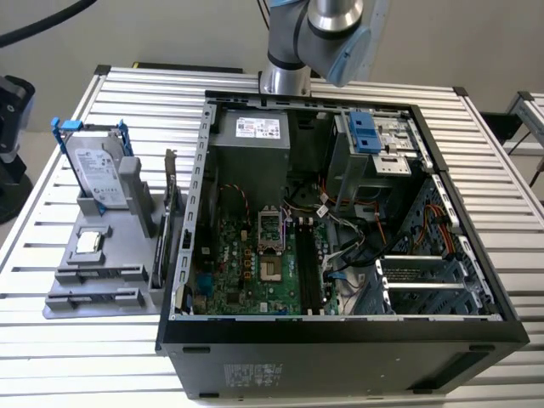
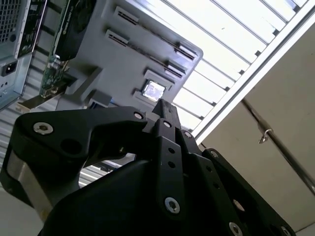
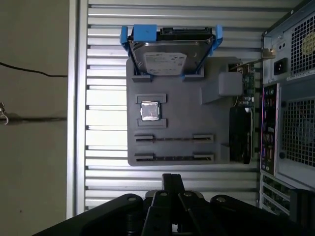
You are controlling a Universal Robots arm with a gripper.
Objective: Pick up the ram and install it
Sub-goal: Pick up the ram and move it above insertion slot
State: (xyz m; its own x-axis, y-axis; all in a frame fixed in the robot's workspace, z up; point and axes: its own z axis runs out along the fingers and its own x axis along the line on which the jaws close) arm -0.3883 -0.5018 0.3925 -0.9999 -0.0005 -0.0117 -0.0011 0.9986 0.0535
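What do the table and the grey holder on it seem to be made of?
Table: probably aluminium, bare silvery finish; long ribbed slats gleam in the light.
Holder: likely plastic, matt even grey; blocky moulded shapes, no shine.

No print is resolving into readable characters. White labels are showing on the power supply (image 1: 257,128), the hard drive (image 1: 95,170) and the case's outer wall (image 1: 255,374).

Open black computer tower case (image 1: 340,357): one
Grey moulded parts holder (image 3: 182,118): one
Silver hard drive in blue frame (image 3: 165,56): one
Square silver processor chip (image 3: 150,111): one
Dark expansion card (image 3: 241,135): one
Narrow dark ram strips (image 3: 172,139): two, it seems
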